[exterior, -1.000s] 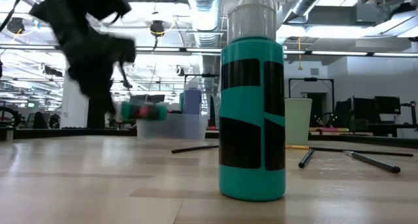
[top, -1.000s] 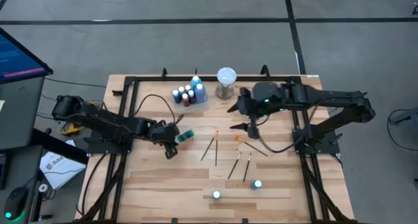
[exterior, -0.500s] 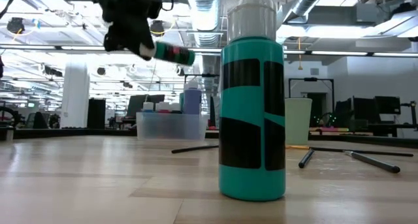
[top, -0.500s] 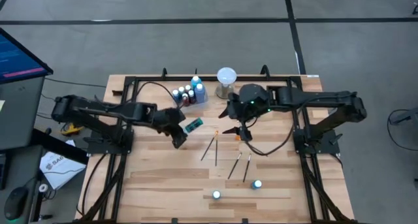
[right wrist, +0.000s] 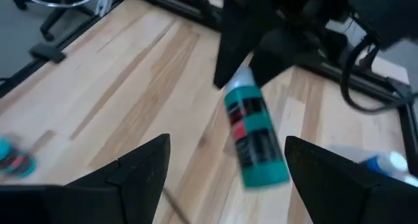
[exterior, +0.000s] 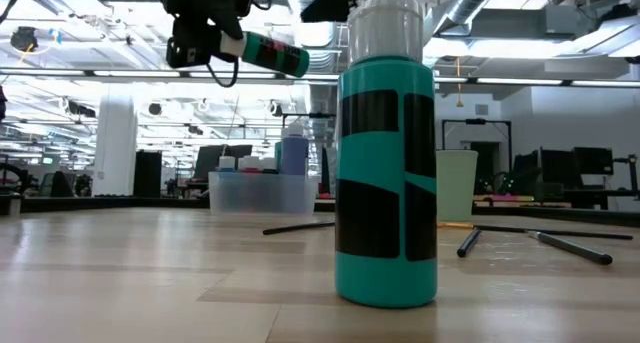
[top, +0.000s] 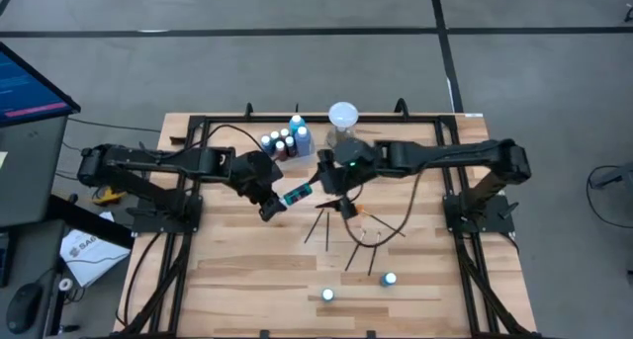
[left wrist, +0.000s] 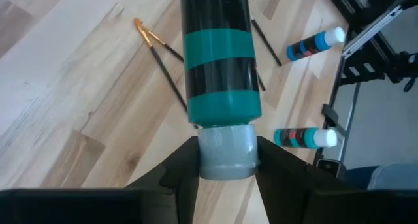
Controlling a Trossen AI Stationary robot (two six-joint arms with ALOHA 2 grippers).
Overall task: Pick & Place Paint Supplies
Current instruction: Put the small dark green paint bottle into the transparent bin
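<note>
My left gripper (top: 279, 201) is shut on a green paint bottle (top: 298, 193) with a black label, held high above the table's middle; the low view shows the bottle (exterior: 272, 55) lying nearly level in the air. My right gripper (top: 331, 194) stands open just right of that bottle, its fingers (right wrist: 145, 173) spread on either side of the bottle's base end (right wrist: 256, 145) without touching. Brushes (top: 323, 223) lie flat on the wood below. Two more bottles (top: 390, 279) stand upright near the front. My left gripper pinches the bottle's white cap (left wrist: 225, 152) between its two fingers. The fingers come slanting down from the table's left, in line with the bottle's length. The bottle sticks out beyond the fingertips toward the right arm, close to level and clear of the table.
A clear bin (top: 287, 143) with several bottles sits at the far middle, beside a white globe (top: 342, 116) on a metal base. A teal bottle (exterior: 386, 163) stands right in front of the low camera. Black frame rails (top: 198, 181) flank the board on both sides.
My left gripper has risen and swung toward the table's middle, lifting the green bottle from just above the wood to high in the air. My right gripper has come down and toward the table's left, up to the bottle's free end, staying open.
</note>
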